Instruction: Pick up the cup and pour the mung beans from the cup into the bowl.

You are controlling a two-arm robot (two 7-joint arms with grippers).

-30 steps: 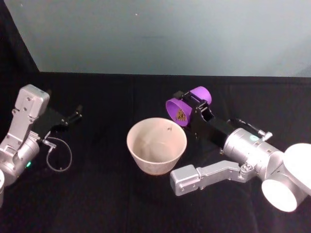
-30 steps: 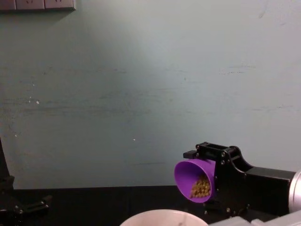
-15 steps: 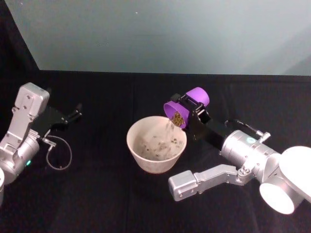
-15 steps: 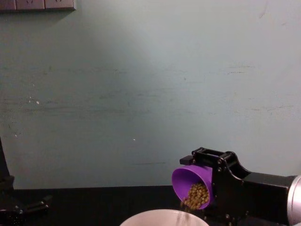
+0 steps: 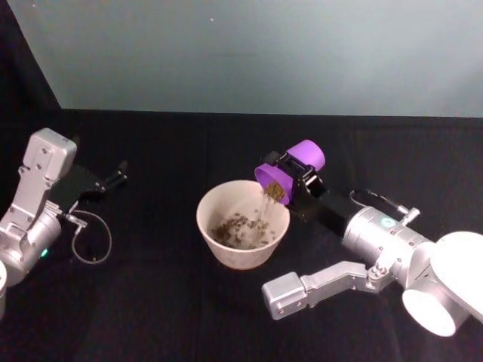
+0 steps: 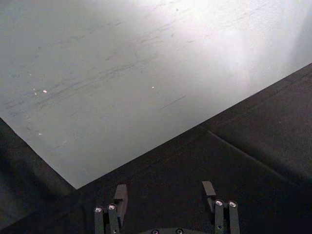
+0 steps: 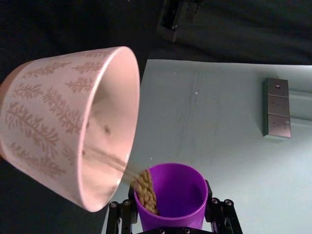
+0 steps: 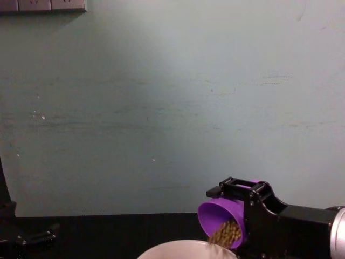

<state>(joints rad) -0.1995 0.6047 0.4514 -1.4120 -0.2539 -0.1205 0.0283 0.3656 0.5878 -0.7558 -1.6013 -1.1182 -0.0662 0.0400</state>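
left gripper parked near worktop left edge, jaws wide, unchanged. bowl mid-worktop: bean pile bigger than 0.5 s ago. right gripper clamps purple cup, tipped steeper above bowl's right rim, beans streaming out.

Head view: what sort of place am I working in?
Likely a robot test bench, not a kitchen: a black-draped table, a bare pale green wall behind it, and a socket strip on that wall.
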